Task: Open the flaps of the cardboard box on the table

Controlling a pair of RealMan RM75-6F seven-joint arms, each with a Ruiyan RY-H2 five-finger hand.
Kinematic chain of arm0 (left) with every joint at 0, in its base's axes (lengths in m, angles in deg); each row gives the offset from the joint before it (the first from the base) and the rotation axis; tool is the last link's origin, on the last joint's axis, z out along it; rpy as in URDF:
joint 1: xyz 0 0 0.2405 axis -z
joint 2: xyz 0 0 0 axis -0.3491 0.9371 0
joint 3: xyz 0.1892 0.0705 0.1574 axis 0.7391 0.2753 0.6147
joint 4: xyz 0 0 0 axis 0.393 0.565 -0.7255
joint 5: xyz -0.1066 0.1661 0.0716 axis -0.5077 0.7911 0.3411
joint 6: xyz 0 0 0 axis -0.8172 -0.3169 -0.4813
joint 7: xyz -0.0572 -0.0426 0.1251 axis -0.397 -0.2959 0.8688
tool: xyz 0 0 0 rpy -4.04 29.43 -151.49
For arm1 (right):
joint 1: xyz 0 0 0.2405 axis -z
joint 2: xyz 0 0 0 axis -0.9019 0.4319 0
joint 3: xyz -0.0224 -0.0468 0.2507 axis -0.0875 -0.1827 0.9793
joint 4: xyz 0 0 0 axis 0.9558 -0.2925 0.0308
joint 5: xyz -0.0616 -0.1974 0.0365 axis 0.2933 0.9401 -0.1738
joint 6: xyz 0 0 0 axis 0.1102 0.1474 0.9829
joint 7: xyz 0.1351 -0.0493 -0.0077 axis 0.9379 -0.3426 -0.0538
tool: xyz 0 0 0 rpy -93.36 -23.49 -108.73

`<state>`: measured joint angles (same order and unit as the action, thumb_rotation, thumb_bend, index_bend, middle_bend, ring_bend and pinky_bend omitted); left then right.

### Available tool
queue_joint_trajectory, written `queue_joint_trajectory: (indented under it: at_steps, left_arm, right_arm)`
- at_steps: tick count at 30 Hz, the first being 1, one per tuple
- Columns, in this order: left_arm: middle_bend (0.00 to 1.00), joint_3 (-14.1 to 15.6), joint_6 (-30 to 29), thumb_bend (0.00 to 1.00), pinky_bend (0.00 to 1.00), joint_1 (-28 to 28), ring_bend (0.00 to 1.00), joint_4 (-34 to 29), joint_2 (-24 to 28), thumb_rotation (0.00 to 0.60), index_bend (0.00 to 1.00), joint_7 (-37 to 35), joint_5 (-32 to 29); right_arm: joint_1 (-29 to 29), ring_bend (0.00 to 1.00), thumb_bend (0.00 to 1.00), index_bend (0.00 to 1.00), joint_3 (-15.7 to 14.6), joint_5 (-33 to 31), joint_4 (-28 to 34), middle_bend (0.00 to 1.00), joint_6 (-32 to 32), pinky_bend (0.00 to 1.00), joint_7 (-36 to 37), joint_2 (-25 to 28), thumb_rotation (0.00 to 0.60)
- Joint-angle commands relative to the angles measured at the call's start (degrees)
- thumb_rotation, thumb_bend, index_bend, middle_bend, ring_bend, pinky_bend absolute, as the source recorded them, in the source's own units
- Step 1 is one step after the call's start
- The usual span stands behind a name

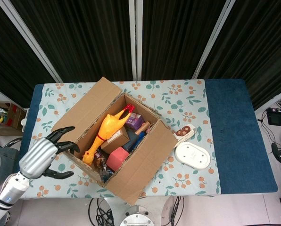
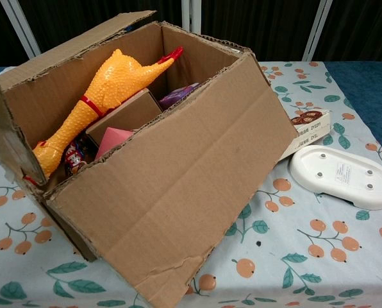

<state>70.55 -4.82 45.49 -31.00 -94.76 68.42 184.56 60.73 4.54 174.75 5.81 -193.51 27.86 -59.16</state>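
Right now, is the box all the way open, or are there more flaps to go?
Nearly done, it looks. The cardboard box stands open on top: the rubber chicken and the other things inside show plainly in both views. The long flaps lie folded outward on both sides. The left hand hangs beside the box's near-left end, fingers spread, holding nothing. Whether any short end flap is left I cannot tell. The right hand is out of sight.

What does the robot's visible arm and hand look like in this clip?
Only the left hand shows, in the head view: a ribbed silver metallic back with black fingers. Its wrist is silver with dark bands, joining a smooth white arm. No markings legible.
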Motion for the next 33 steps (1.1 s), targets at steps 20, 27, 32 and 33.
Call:
queue_joint_trajectory:
  at_steps: [20,27,32,33]
  left_arm:
    - [0.34,0.0,-9.8,0.00,0.18,-11.8,0.14,7.5,0.6,0.056,0.32,3.8,-6.7]
    - [0.07,-2.0,-13.0,0.00,0.18,-16.3,0.06,18.4,-10.1,0.127,0.09,20.2,-13.8]
    - [0.06,-1.4,-13.0,0.00,0.18,-18.5,0.06,28.2,-16.4,0.127,0.08,16.9,-14.6]
    - [0.07,-1.4,-13.0,0.00,0.18,-18.8,0.06,30.9,-17.6,0.128,0.08,15.7,-14.4]
  right_arm:
    - [1.3,0.00,0.18,0.00,-2.9,2.6,1.5,0.00,-1.0,0.00,-2.8,0.8,0.600]
    - [4.0,0.00,0.17,0.00,-9.3,-0.7,3.5,0.00,9.2,0.00,-7.7,4.7,0.600]
    - [5.2,0.00,0.17,0.00,-10.2,-4.8,2.9,0.00,13.4,0.00,-9.0,4.5,0.600]
    - [5.6,0.00,0.17,0.00,-10.2,-5.8,2.6,0.00,14.0,0.00,-8.8,4.2,0.600]
